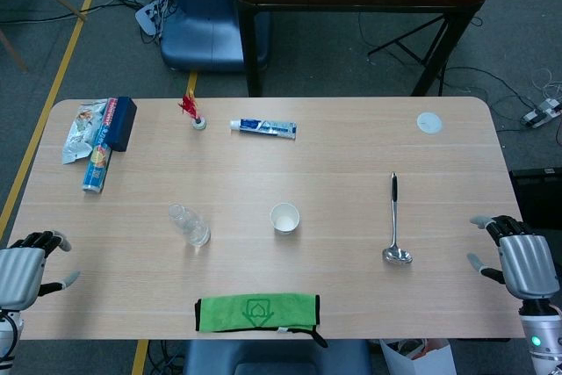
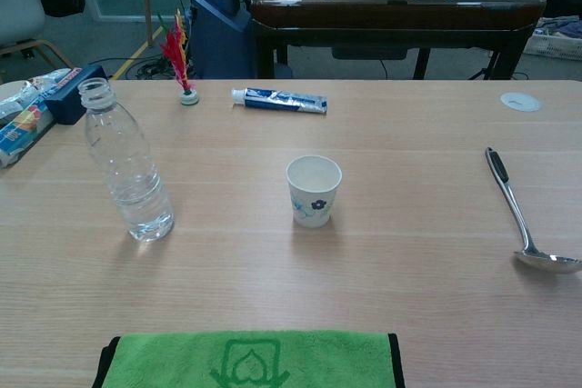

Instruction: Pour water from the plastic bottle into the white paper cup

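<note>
Near desk centre, uncapped clear plastic bottle [image 2: 127, 165] and white paper cup [image 2: 314, 190] stand untouched; left hand [image 1: 25, 271] and right hand [image 1: 520, 261] released, fingers spread, at side edges; nothing poured yet.

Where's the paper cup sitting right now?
The paper cup stands upright near the table's middle in both views, with the plastic bottle apart on its left and the ladle further off on its right.

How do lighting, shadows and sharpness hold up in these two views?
Head view: even overhead light, faint shadows, table slightly bowed at the edges, bottle small and soft. Chest view: sharp on bottle and paper cup, mild sheen on the ladle, background dimmer.
</note>
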`<state>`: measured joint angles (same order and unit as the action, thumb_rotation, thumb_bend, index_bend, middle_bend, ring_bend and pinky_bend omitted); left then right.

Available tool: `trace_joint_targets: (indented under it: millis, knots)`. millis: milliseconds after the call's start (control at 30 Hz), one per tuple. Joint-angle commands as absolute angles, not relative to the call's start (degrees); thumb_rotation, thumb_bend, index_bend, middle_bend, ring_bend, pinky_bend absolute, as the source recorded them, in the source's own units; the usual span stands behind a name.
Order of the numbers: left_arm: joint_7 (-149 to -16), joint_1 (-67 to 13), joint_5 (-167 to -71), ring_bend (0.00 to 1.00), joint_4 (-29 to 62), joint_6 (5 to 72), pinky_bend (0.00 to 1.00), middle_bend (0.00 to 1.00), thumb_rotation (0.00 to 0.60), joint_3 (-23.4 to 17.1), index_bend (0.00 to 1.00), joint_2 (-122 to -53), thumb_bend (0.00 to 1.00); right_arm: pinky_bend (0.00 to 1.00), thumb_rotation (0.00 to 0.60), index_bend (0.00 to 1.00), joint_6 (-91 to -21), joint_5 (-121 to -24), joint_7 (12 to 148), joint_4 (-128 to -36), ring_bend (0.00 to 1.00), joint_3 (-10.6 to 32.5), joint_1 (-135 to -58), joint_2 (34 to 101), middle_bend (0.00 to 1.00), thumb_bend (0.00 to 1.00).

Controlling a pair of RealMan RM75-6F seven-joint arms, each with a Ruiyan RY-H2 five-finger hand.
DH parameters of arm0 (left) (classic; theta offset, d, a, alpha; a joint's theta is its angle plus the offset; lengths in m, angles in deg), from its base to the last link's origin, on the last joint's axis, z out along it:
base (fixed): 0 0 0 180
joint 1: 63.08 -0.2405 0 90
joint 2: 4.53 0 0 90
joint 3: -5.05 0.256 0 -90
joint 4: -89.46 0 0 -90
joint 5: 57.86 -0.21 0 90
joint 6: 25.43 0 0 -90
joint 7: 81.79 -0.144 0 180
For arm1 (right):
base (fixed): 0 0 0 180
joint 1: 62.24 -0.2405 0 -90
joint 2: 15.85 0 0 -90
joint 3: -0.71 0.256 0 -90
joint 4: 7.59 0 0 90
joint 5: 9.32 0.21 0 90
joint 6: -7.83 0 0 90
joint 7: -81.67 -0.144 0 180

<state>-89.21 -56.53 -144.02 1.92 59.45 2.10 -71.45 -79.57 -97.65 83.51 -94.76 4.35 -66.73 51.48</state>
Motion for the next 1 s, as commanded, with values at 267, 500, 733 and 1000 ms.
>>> trace_joint_targets:
  millis: [267, 500, 733, 1000]
  knots:
    - [-86.17, -55.89, -144.60, 0.34, 3.94, 58.85, 0.51, 0.30, 0.600, 2.34, 0.46, -73.45, 0.03, 0.44, 0.600, 0.35, -80.29, -98.09, 84.26, -96.01, 0.32, 4.11, -66.22, 50.84, 0.41, 0.17]
    - [-78.78, -55.12, -143.08, 0.21, 5.41, 55.77, 0.51, 0.15, 0.600, 2.47, 0.15, -74.92, 0.03, 0.44, 0.600, 0.35, -79.39, -97.72, 83.76, -96.28, 0.32, 4.07, -66.43, 50.47, 0.41, 0.17]
    - [-72.71, -52.93, -140.92, 0.10, 7.38, 51.55, 0.38, 0.00, 0.600, 1.29, 0.00, -77.43, 0.03, 0.44, 0.600, 0.35, -79.42, -97.41, 82.92, -96.43, 0.32, 4.27, -66.35, 50.05, 0.41, 0.17]
    - [-72.56, -49.29, -133.78, 0.06, 6.68, 43.72, 0.31, 0.00, 0.600, -1.79, 0.00, -79.07, 0.03, 0.44, 0.600, 0.35, -80.26, -97.71, 82.30, -97.01, 0.32, 4.25, -65.87, 49.29, 0.41, 0.17]
